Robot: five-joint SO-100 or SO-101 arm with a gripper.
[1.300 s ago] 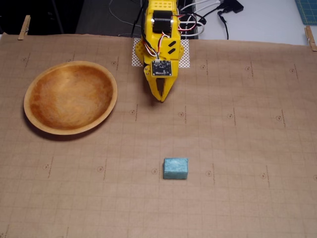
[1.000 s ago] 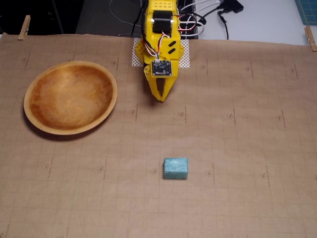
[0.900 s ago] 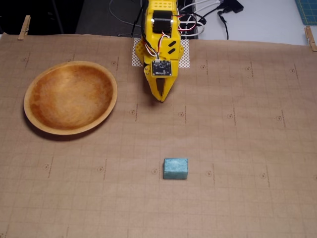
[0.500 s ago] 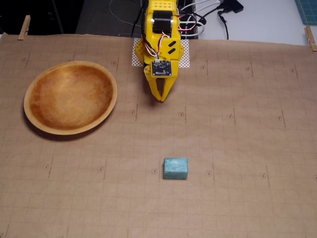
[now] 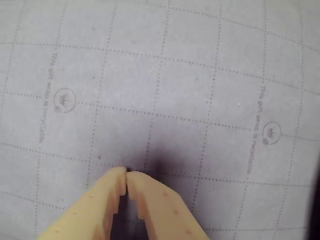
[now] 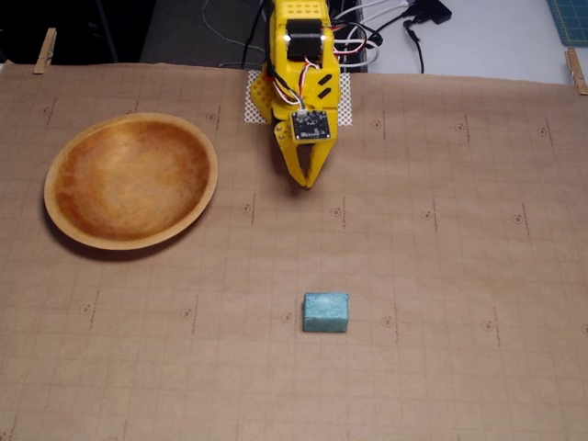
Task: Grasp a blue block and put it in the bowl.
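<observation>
- One blue block (image 6: 326,312) lies flat on the brown gridded paper (image 6: 441,276) in the fixed view, low and just right of centre, well apart from everything else.
- One bowl (image 6: 131,180), round and wooden, sits at the left of that view with nothing inside it; its rim stays clear of the paper's left edge.
- One yellow arm (image 6: 299,55) reaches in from the top centre, its gripper (image 6: 307,184) pointing down the sheet toward the block, with several grid squares of bare paper between them.
- The two fingers are closed together on nothing; in the wrist view the gripper (image 5: 125,173) tips meet over plain gridded paper, a dark shadow just beyond them.
- Neither block nor bowl shows in the wrist view.
- Two wooden clothespins show at the paper's edges: one at the top left (image 6: 44,50), one at the top right (image 6: 576,71).
- Open paper spans the whole right half and the bottom strip; the bowl stands near the gripper's left, not touching it.
- Cables (image 6: 386,23) trail behind the arm's base, off the sheet.
</observation>
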